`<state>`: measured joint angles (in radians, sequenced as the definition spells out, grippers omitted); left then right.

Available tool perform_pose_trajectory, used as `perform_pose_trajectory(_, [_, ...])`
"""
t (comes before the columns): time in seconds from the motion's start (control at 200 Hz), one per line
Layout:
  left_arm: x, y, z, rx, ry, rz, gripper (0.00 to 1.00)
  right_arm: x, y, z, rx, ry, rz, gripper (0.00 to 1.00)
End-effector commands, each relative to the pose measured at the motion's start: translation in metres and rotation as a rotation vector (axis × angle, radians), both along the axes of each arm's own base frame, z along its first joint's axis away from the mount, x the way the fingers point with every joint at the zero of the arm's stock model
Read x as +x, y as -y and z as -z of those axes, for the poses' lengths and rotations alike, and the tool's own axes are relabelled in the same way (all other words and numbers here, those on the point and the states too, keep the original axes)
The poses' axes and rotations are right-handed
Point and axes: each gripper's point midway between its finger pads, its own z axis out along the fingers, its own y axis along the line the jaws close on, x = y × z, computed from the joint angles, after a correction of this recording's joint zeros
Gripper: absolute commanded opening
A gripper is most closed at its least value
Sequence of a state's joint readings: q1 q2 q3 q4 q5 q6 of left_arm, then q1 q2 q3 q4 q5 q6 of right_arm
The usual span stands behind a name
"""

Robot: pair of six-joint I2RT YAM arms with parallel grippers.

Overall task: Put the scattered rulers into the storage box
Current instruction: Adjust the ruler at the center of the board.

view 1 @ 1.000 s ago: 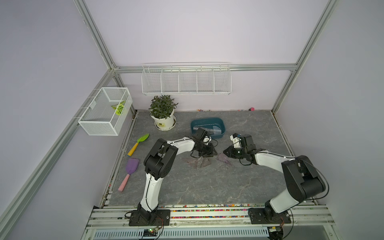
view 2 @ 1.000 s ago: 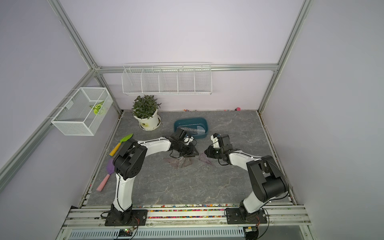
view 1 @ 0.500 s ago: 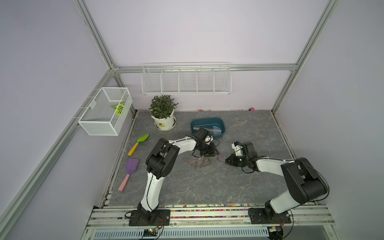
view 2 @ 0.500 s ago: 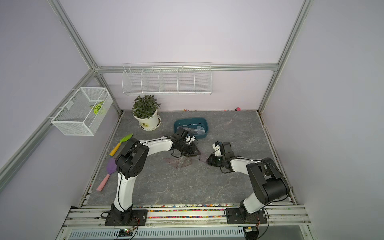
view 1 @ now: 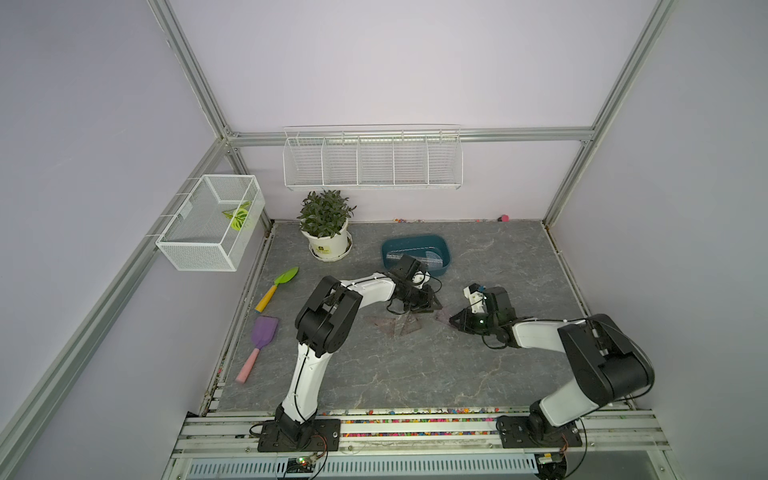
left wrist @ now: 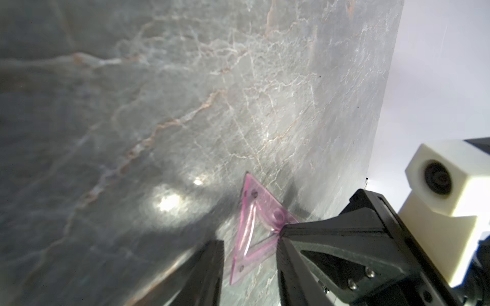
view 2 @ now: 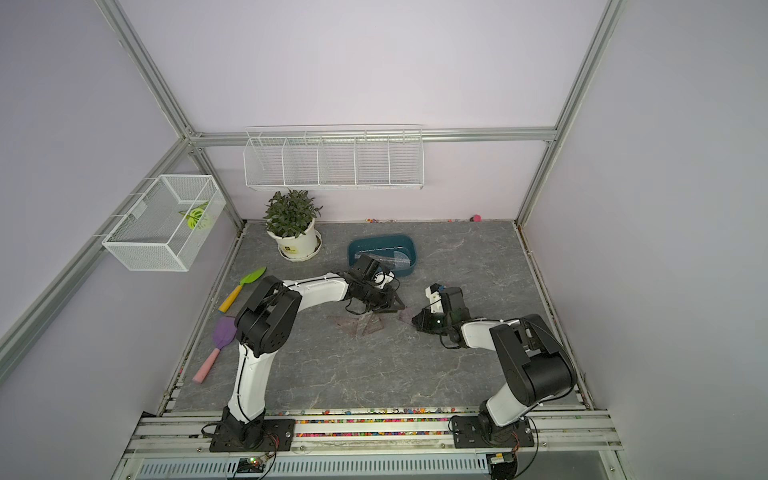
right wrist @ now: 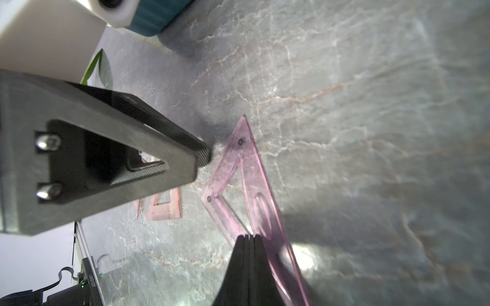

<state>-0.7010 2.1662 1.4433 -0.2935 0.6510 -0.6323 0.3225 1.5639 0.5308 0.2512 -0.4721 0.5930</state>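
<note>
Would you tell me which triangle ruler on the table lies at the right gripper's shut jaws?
The lone pink triangle, between the right gripper and left gripper; the other triangles overlap, farther off.

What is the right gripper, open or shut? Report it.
Shut. The right gripper shows both fingers pressed together, no gap, tips at the edge of the pink triangle ruler.

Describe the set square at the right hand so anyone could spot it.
On the grey table, look just in front of the teal storage box. The pink see-through triangle sits at the tip of the right hand; the other loose rulers lie apart, untouched.
</note>
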Motion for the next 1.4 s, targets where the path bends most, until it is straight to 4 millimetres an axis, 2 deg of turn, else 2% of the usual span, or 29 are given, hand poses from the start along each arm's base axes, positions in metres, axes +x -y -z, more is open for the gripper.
perform_pose_trajectory(0.0, [-0.011, -0.010, 0.038, 0.091, -0.061, -0.009, 0.39, -0.001, 0.005, -0.016, -0.014, -0.004, 0.015, 0.01])
perform_pose_trajectory(0.095, [-0.011, -0.010, 0.037, 0.090, -0.061, -0.010, 0.39, 0.002, 0.006, -0.025, -0.024, 0.017, 0.015, 0.02])
perform_pose_trajectory(0.23, [-0.010, -0.010, 0.035, 0.088, -0.055, -0.008, 0.39, 0.005, 0.006, -0.020, -0.033, 0.011, 0.012, 0.01])
perform_pose_trajectory(0.37, [-0.011, -0.010, 0.036, 0.093, -0.057, -0.008, 0.39, 0.002, 0.012, -0.006, -0.065, -0.014, 0.030, 0.01])
perform_pose_trajectory(0.555, [-0.012, -0.009, 0.038, 0.092, -0.065, -0.004, 0.39, -0.009, 0.019, 0.030, -0.107, -0.097, 0.042, 0.00])
perform_pose_trajectory(0.64, [-0.012, -0.008, 0.039, 0.093, -0.069, 0.000, 0.39, -0.011, 0.018, 0.037, -0.097, -0.116, 0.048, 0.00])
perform_pose_trajectory(0.875, [-0.019, -0.004, 0.043, 0.089, -0.084, 0.017, 0.40, -0.013, 0.021, 0.036, -0.108, -0.116, 0.061, 0.00])
perform_pose_trajectory(1.01, [-0.027, 0.003, 0.052, 0.086, -0.120, 0.041, 0.39, -0.013, 0.021, 0.036, -0.109, -0.116, 0.062, 0.00])
perform_pose_trajectory(1.2, [-0.028, -0.013, 0.058, 0.132, -0.121, 0.018, 0.38, -0.014, 0.020, 0.036, -0.105, -0.118, 0.058, 0.00])
perform_pose_trajectory(1.395, [-0.028, -0.009, 0.052, 0.109, -0.113, 0.022, 0.38, -0.016, 0.018, 0.038, -0.087, -0.129, 0.050, 0.00])
